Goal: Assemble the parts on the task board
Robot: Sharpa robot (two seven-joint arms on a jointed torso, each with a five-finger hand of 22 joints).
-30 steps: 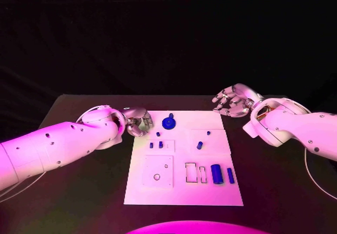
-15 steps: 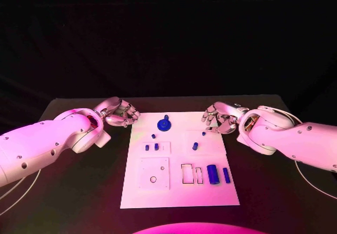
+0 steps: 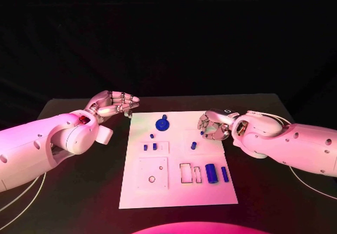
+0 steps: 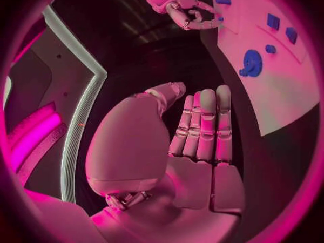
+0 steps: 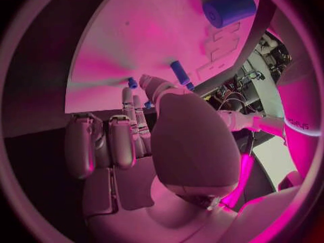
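The white task board (image 3: 179, 192) lies in the middle of the table. On it are a round blue part (image 3: 162, 124), small blue pegs (image 3: 154, 146), another peg (image 3: 193, 145), and a thick blue cylinder (image 3: 211, 173) beside a thinner one (image 3: 225, 174). My left hand (image 3: 112, 105) hovers off the board's far left corner, fingers straight and side by side, holding nothing; its fingertips point toward the board. My right hand (image 3: 214, 124) hangs over the board's far right edge, fingers (image 5: 135, 113) pointing down near a small blue peg (image 5: 180, 72), nothing gripped.
Rectangular recesses (image 3: 187, 172) and a square plate with a hole (image 3: 153, 173) mark the board's near half. Bare black table (image 3: 77, 195) lies on both sides of the board. Both forearms flank the board's far half.
My right hand has come down from beyond the board's far right corner onto its far right edge. My left hand has drawn back from the board's left edge and straightened its fingers.
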